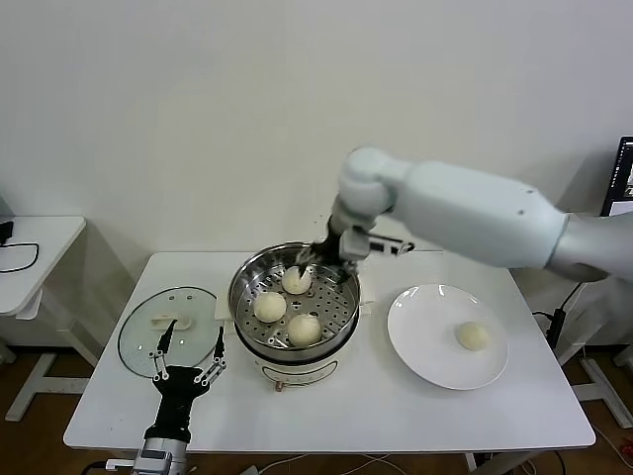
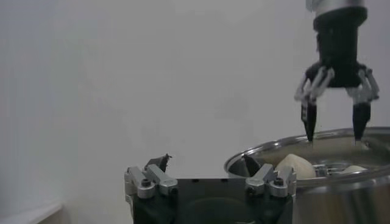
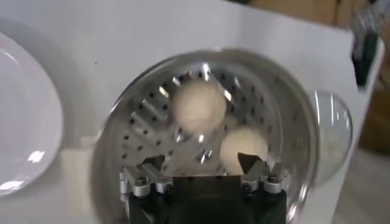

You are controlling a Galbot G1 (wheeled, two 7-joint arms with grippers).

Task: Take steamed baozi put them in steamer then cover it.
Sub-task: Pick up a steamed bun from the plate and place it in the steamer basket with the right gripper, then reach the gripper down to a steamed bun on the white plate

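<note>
Steamer (image 1: 259, 279): wide round polished steel pot on a white base, upright at mid-worktop (image 1: 326, 411), uncovered. Perforated steel tray (image 3: 146, 122) sits level inside.

Baozi, in steamer: three smooth, domed, cream-white buns on the tray, set in a loose triangle, near one another. One at the far side (image 1: 297, 281), one at the left (image 1: 269, 307), one at the near side (image 1: 304, 329).

Baozi, outside steamer: one (image 1: 473, 336), same form, resting alone on a flat white plate (image 1: 420, 341) to the right of the steamer, well apart from it.
</note>
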